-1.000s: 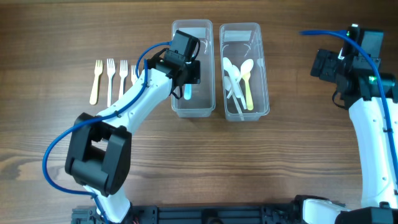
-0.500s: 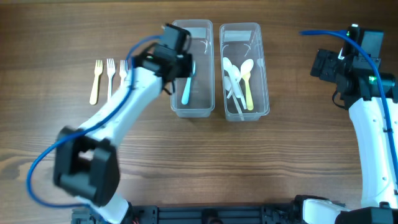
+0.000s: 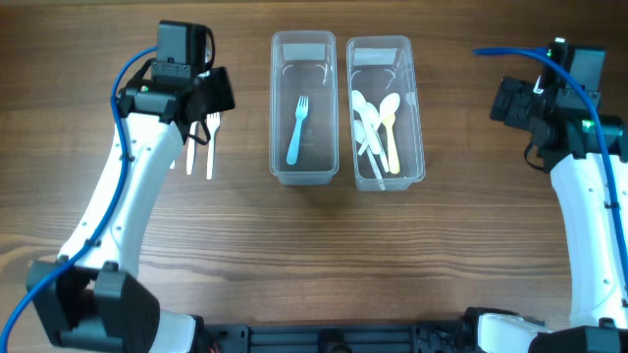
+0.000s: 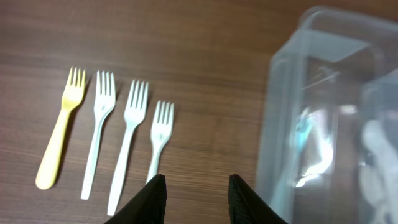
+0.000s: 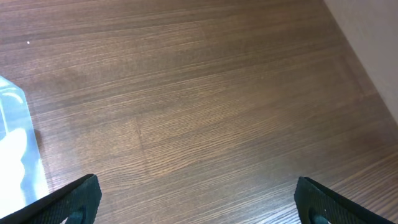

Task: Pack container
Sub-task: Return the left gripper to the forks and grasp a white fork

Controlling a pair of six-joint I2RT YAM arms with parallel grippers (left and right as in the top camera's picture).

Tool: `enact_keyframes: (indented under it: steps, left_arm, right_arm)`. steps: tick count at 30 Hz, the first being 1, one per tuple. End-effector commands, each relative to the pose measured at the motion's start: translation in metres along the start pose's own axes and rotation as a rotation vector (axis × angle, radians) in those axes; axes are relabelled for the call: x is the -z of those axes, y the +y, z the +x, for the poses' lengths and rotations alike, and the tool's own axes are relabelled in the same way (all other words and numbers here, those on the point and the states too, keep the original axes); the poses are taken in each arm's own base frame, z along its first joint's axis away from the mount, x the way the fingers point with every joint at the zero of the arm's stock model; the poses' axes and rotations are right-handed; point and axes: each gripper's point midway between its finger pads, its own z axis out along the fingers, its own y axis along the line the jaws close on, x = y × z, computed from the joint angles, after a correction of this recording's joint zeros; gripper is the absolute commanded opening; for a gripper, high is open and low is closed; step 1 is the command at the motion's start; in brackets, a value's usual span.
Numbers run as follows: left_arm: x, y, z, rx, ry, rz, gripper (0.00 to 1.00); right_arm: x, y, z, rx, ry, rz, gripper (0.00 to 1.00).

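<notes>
L gripper [image 4: 196, 188]: jaws apart, empty, left of fork box [image 3: 304, 175]
R gripper [image 5: 196, 188]: wide apart, idle
Risk: forks [image 4: 129, 134] lie close together, so may snag two

L hand [image 4: 197, 182] part open, empty; R hand [image 5: 197, 184] wide open.

Wood-grain tabletop [image 3: 392, 255] is carrying two clear plastic containers standing side by side, long walls nearly touching: left container [image 3: 320, 147], right container [image 3: 416, 127]. Left of them, four plastic forks are lying in a row, tines toward the far edge: one yellow fork [image 4: 57, 137], three white forks [image 4: 126, 149].
</notes>
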Motion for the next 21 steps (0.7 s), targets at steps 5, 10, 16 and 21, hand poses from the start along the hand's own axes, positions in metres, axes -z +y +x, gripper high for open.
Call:
enact_keyframes:
  steps: [5,10,16,21]
  left_arm:
    - [-0.063,0.037,0.034,0.009,0.165,-0.097,0.40]
    - [-0.099,0.045,0.059,-0.020,0.259,-0.121,0.40]
    - [-0.134,0.050,0.083,-0.062,0.339,-0.135,0.43]
    - [-0.154,0.053,0.097,-0.064,0.376,-0.143,0.44]
  right_arm:
    - [0.003,-0.002,-0.004,0.003,-0.014,0.011,1.00]
    - [0.003,-0.002,-0.005,0.002,-0.014,0.011,1.00]
    - [0.003,-0.002,-0.005,0.002,-0.014,0.011,1.00]
    - [0.003,-0.002,-0.005,0.002,-0.014,0.011,1.00]
